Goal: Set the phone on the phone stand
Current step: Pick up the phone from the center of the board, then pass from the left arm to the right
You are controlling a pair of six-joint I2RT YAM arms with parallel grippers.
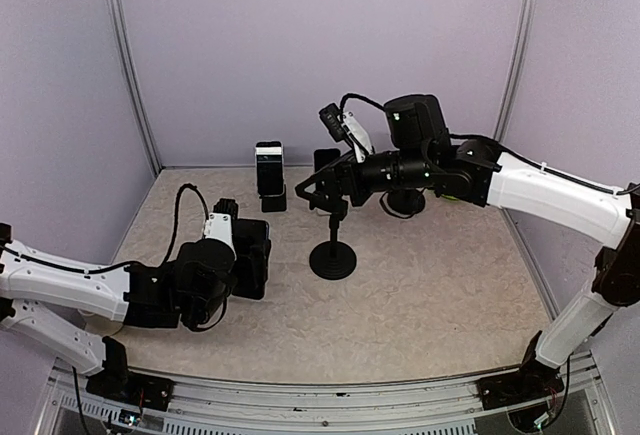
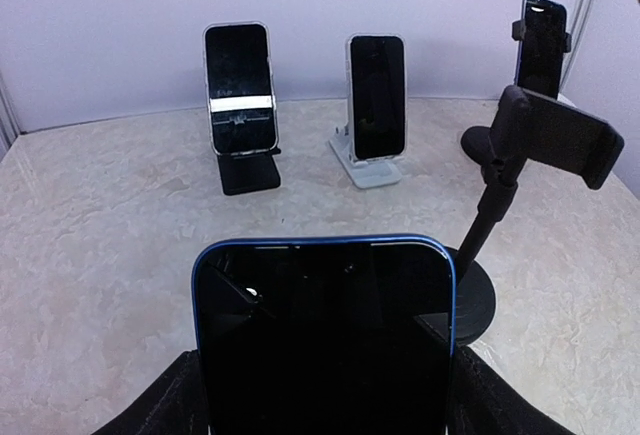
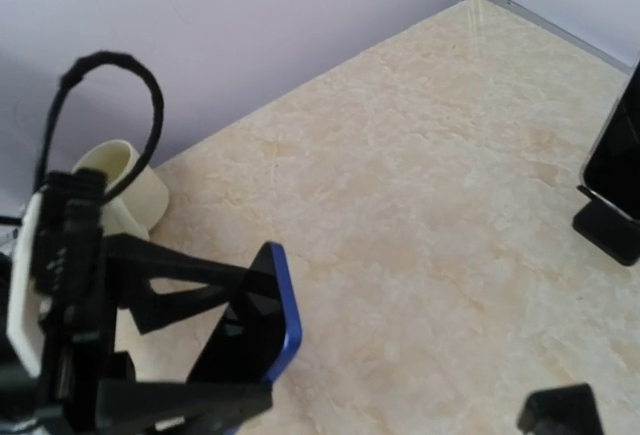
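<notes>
Phone not yet placed. Left jaws grip the phone by its side edges, low over the desk, at 9 o'clock of the phone stand, apart from it. Right jaws sit by the stand's clamp; they are open. Remaining: lift, seat. Phone: blue rim, dark blank screen.

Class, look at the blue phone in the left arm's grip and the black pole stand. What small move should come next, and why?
Probably raise the left gripper and its blue phone toward the clamp stand: its clamp is empty and sits higher, to the phone's right.
</notes>
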